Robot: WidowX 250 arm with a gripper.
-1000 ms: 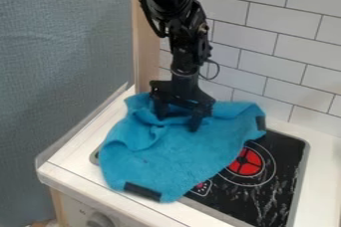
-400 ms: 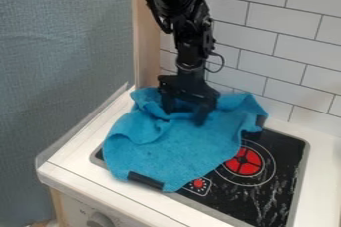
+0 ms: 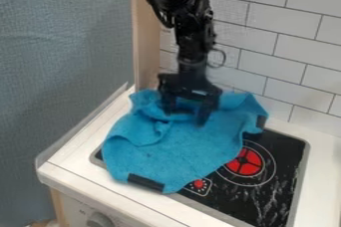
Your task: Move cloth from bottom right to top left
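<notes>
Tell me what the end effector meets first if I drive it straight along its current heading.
The end effector, pointing down, would most likely meet the blue cloth first; whether it touches the fabric now is hard to judge.

no legible text, tiny mark (image 3: 83, 210) near knob (image 3: 100, 219) unreadable

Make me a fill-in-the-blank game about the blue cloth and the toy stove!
1. The two-finger robot gripper over the crumpled blue fabric cloth is coloured ____.
2. On the flat black stovetop, the round burner has a centre coloured ____.
3. The number of dark strips showing along the cloth's edge is ____.
4. The wall is covered in pale rectangular ____.

Missing words: black; red; two; tiles.
</notes>
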